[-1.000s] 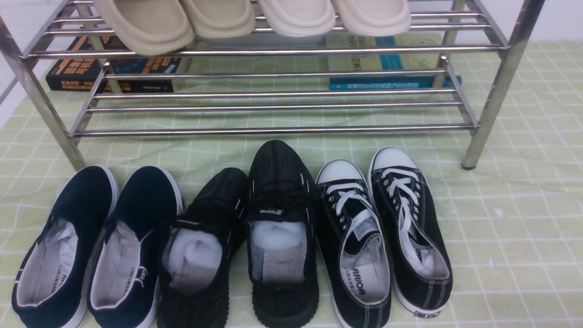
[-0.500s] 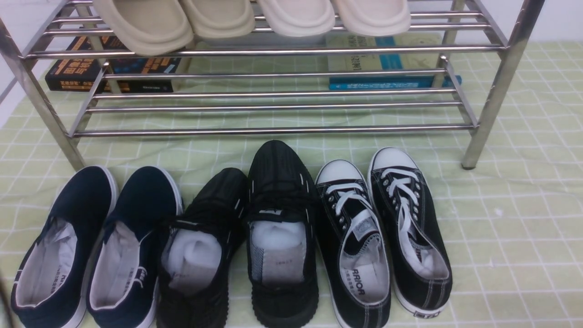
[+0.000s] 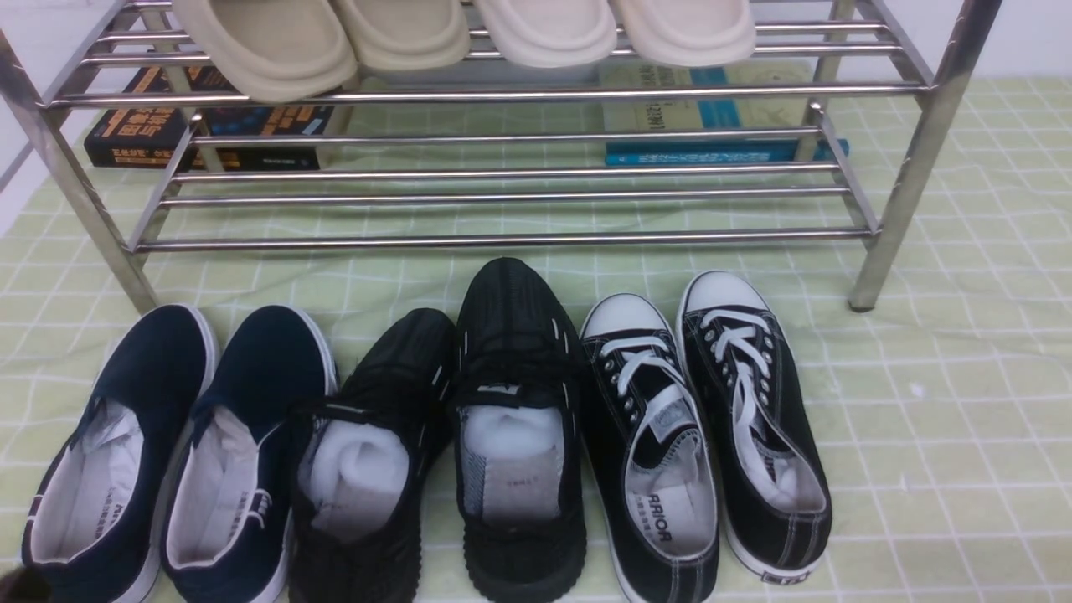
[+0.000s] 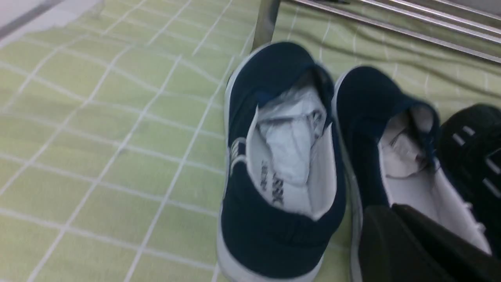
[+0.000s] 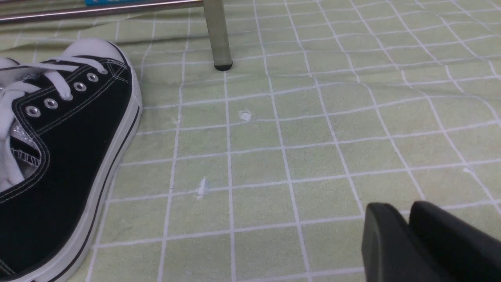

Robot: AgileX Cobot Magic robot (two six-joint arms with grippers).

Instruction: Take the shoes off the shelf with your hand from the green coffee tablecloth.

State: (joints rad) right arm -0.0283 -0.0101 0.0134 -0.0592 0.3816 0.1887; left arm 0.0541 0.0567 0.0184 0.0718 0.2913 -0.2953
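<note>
navy slip-ons (image 3: 167, 444) | canvas sneakers (image 3: 703, 435) | beige slippers (image 3: 452, 33) | books (image 3: 201, 126)

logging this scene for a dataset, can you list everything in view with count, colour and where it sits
shoes: 2, all black, on the cloth, middle of the row
navy slip-ons: 2, navy with white soles, left end
canvas sneakers: 2, black with white toe caps, right end
slippers: 4, beige, shelf's top tier
shelf: 1, steel, behind the row
books: 2, one dark, one teal, behind the shelf
green coffee tablecloth: 1, pale green, under everything
left gripper: black, shut, over the slip-ons
right gripper: black, part open, over bare cloth
</note>
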